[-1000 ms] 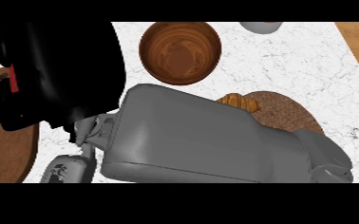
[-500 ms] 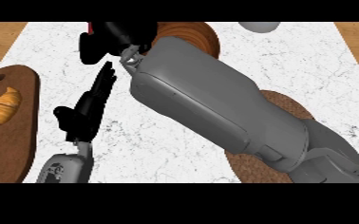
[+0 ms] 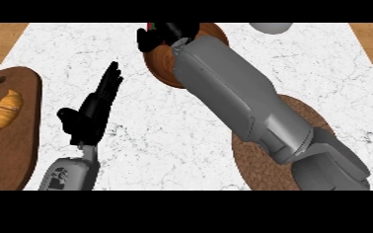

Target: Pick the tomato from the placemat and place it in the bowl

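My right forearm reaches from the lower right up to the top middle. Its black hand is curled over the far left part of the brown wooden bowl. A sliver of red and green, the tomato, shows at the hand's left edge; the fingers hide the rest of it. The round brown placemat lies at the lower right, half covered by the forearm. My left hand rests open at the lower left, fingers pointing up.
A wooden board along the left edge carries a croissant. A grey rounded vessel sits at the top right. White marble counter spreads between the hands.
The right hand has moved right with the tomato, from left of the bowl to over its far rim. The left hand has stayed in place.
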`<action>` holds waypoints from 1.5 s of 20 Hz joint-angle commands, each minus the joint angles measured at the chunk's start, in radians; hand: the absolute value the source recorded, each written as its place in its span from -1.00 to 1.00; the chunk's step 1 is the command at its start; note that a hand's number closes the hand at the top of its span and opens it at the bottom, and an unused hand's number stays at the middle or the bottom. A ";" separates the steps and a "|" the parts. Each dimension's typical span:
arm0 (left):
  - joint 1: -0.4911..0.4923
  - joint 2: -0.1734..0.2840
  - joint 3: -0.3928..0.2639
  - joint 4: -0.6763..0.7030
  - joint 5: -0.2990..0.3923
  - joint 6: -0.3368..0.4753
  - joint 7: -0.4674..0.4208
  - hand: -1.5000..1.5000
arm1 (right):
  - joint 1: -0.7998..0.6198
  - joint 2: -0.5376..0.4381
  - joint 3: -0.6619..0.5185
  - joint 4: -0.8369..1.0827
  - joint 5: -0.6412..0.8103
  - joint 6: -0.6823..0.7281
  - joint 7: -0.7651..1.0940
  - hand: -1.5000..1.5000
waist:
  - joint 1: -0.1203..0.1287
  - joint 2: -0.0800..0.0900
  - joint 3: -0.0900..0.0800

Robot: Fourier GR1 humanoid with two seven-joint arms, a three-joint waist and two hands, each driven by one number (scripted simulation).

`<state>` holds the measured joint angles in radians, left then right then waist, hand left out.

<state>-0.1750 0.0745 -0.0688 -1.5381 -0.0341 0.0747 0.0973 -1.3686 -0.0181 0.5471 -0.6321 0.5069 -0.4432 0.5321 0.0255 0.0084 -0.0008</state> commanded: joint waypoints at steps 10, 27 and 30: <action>0.002 -0.022 -0.018 0.035 -0.003 -0.019 -0.051 0.00 | 0.077 0.012 -0.214 0.296 -0.141 0.105 -0.322 -1.00 | 0.021 0.012 0.000; -0.004 0.015 0.044 0.045 0.023 -0.039 -0.031 0.00 | 0.086 -0.054 -0.507 0.190 -0.359 0.100 -0.645 -1.00 | -0.011 -0.004 0.001; 0.037 -0.001 0.019 0.009 -0.018 -0.003 -0.041 0.00 | 0.179 -0.057 -0.508 0.096 -0.379 0.136 -0.610 -1.00 | -0.029 -0.012 0.001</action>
<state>-0.1510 0.0649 -0.0594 -1.5313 -0.0448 0.0700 0.0773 -1.2395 -0.0601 0.0625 -0.4587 0.1606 -0.3585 -0.1095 0.0138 0.0029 0.0001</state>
